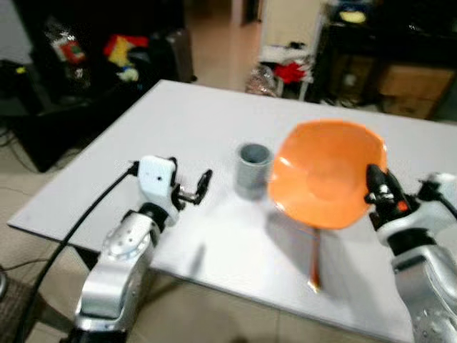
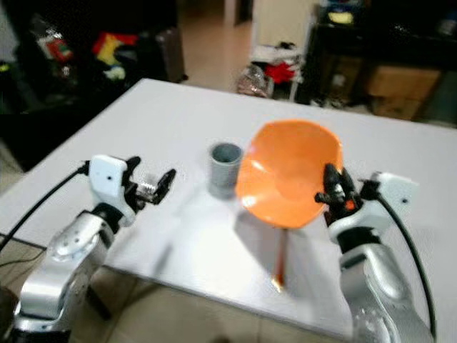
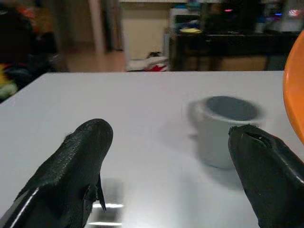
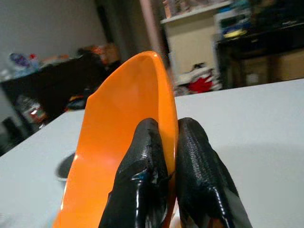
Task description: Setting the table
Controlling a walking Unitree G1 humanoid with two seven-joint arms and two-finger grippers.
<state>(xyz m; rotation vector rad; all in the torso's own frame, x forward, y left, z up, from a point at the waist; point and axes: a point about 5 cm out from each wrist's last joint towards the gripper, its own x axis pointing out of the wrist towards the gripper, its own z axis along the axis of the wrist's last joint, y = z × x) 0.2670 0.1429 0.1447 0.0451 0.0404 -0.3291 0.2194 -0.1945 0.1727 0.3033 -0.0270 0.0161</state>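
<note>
I have a smooth, matte white table in front of me, its surface plain and slightly glossy where light catches it. Near the middle stands a small grey cup, a short straight-walled cylinder, upright and open at the top, with a dull plastic-looking finish. Just to its right is an orange bowl, wide and shallow with a softly faceted, wavy rim; its surface is smooth and looks like plastic. The bowl is tilted steeply, its hollow facing me, and is lifted off the table. Below it, on the near part of the table, lies a thin orange stick-like item; I cannot tell what it is.

My right gripper is clamped on the right rim of the orange bowl: in the right wrist view its two black, rubbery fingers are pressed together with the thin orange wall pinched between them.

My left gripper hovers over the left part of the table, left of the cup and apart from it. Its fingers stand wide apart with nothing between them, pointing toward the cup.

Beyond the far edge I see a tiled floor and dark, blurred clutter.
</note>
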